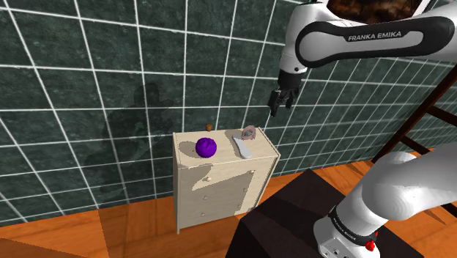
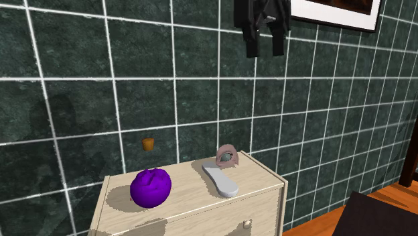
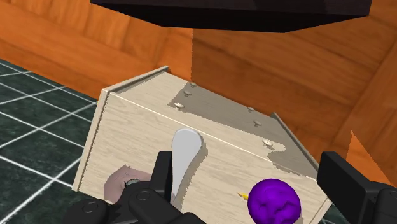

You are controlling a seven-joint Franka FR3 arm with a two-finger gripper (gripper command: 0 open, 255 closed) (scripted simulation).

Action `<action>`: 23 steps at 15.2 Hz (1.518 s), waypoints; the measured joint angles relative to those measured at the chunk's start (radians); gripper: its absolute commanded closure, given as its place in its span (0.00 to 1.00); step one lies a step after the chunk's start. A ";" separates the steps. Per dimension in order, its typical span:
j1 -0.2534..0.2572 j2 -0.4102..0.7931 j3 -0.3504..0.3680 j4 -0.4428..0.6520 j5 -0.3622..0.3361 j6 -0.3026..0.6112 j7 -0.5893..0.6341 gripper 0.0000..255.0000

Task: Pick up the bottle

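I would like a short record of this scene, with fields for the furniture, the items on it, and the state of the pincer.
furniture: light wooden dresser, against a dark green tiled wall
items on top: purple round object; pale long flat object; pinkish object
pincer: open, high above the dresser, touching nothing
held: nothing
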 measured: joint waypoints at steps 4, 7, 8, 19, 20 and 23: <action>0.008 0.154 0.028 0.063 0.002 0.088 0.042 0.00; 0.010 0.280 0.043 0.129 -0.005 0.145 0.069 0.00; 0.012 0.319 0.049 0.156 -0.008 0.157 0.079 0.00; 0.050 0.746 0.084 0.483 -0.066 0.243 0.184 0.00; 0.055 0.788 0.084 0.523 -0.073 0.244 0.192 0.00; 0.074 0.903 0.084 0.637 -0.088 0.241 0.213 0.00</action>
